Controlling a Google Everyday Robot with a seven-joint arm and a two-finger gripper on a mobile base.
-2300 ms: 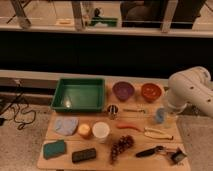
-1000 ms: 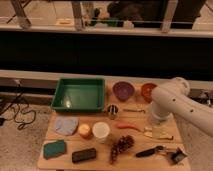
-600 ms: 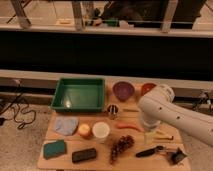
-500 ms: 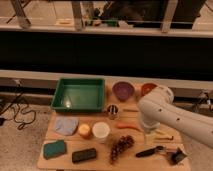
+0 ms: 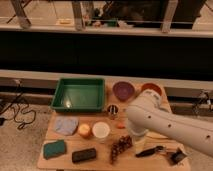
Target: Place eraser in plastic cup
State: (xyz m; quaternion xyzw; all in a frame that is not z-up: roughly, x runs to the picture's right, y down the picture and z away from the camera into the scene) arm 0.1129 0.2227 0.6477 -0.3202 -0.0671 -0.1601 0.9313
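At table (image 5: 102, 159) front: eraser (image 5: 84, 155), untouched, beside sponge (image 5: 54, 148); cup (image 5: 101, 130) just behind. Gripper (image 5: 137, 135), jaws spread, low right of cup, near grapes (image 5: 120, 146). Risk: a leftward reach may topple cup or seize sponge instead.

A wooden counter (image 5: 105, 150) stands on a pale speckled floor (image 5: 20, 145), with dark cables (image 5: 17, 112) trailing at the left. Behind it runs a light ledge (image 5: 35, 79) and above that a wide dark panel (image 5: 100, 55) - topped by a pale rail (image 5: 150, 31). Grey posts (image 5: 77, 15) rise from the rail, and the space beyond is dim.
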